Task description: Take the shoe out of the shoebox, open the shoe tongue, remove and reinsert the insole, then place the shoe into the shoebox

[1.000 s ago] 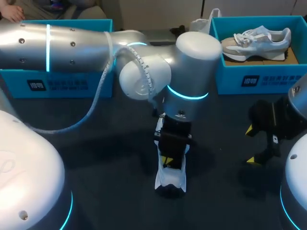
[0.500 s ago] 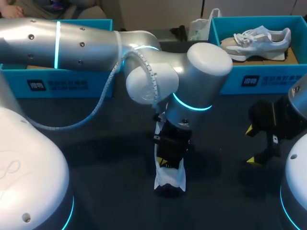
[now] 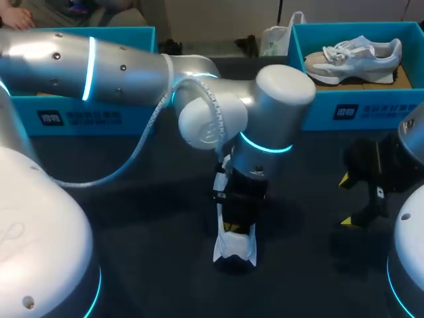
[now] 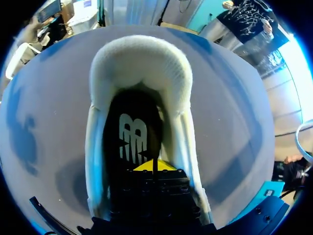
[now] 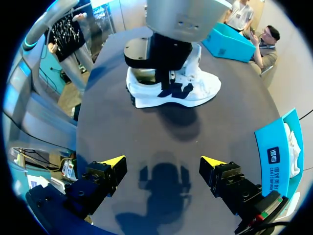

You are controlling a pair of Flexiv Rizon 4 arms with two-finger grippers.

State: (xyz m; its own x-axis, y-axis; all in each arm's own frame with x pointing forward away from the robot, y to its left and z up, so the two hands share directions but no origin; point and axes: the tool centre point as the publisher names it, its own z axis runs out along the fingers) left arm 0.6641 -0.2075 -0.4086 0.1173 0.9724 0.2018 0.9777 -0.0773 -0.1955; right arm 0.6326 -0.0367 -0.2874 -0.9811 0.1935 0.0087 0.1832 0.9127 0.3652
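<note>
Down inside the white shoe (image 3: 234, 248), left jaws sit pinched; right jaws spread.

The dark bench (image 3: 132, 218) carries a white sneaker (image 3: 235, 248) standing on its sole at the middle. At the far edge sit a teal left shoebox (image 3: 99, 116) and right shoebox (image 3: 358, 109).

White mesh sneaker (image 5: 198, 90) with navy side logo; black insole (image 4: 133, 142), white logo print. Turquoise cardboard shoebox (image 3: 315, 109), white print. Dark grey table (image 3: 132, 218).
</note>
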